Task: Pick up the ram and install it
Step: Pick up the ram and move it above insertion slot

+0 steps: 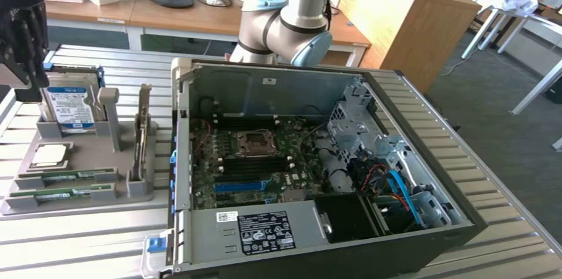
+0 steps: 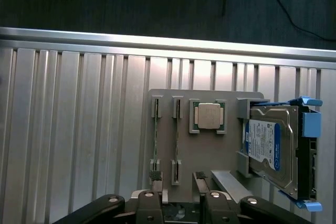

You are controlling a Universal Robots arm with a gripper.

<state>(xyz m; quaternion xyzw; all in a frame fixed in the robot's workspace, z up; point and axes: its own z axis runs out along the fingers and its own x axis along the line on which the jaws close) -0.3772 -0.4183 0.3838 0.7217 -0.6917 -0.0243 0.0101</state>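
Above the tray (image 1: 88, 201) at the exterior view's left, the tool (image 2: 177, 182) hangs spread over the ram (image 2: 177, 140), likely pre-pickup, needing a square descent.

two thin green ram sticks (image 1: 68, 191), on edge, side by side, in slots of grey holder (image 1: 88, 205)

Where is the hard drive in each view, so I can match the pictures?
Exterior view: the hard drive stands in the grey holder, at the exterior view's left.
Wrist view: the hard drive sits in that holder, next to the processor.
Shared landmark: the square silver processor.
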